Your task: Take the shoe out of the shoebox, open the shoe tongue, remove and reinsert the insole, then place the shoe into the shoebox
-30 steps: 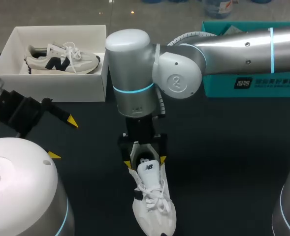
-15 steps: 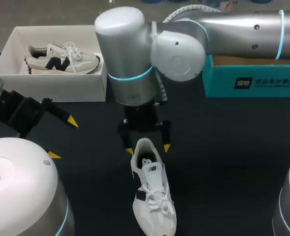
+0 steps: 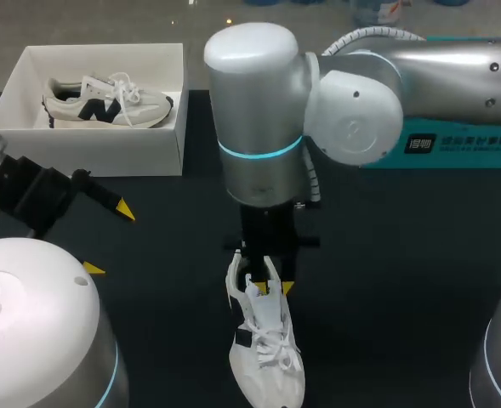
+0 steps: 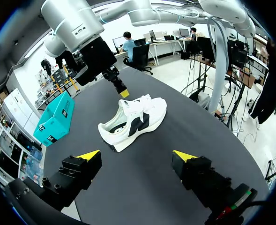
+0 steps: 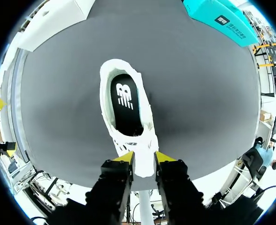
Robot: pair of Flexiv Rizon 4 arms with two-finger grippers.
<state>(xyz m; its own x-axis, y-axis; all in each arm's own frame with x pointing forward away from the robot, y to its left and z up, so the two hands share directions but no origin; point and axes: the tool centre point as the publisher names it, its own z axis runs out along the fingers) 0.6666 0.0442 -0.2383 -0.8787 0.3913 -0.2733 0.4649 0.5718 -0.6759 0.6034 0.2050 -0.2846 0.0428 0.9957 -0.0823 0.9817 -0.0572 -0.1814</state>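
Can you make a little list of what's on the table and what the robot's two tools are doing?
shoe: lying on the table, insole inside
right tool: shut on the shoe's tongue
left tool: open, empty, apart from the shoe
white box: holds a second shoe
teal box: at the table's far side

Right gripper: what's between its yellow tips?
The shoe's white tongue, pinched between the right gripper's two tips. The right wrist view shows it best.
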